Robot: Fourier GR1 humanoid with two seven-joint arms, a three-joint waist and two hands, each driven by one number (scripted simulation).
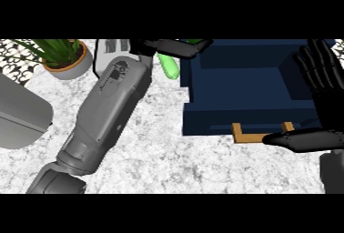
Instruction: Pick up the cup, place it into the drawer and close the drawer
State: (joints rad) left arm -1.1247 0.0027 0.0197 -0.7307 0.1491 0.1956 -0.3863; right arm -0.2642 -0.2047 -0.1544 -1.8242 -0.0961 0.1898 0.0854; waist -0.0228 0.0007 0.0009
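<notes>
Up at the far edge of the view, a green cup is seen beside the left rim of the open navy drawer, held by the curled fingers of the left hand, whose grey forearm stretches across the marbled tabletop. At the right, the right hand is held open over the drawer, above its wooden handle. A potted plant stands far left.

The robot's black left hand covers most of the light green plastic cup; the open navy-blue drawer runs past the top edge.
</notes>
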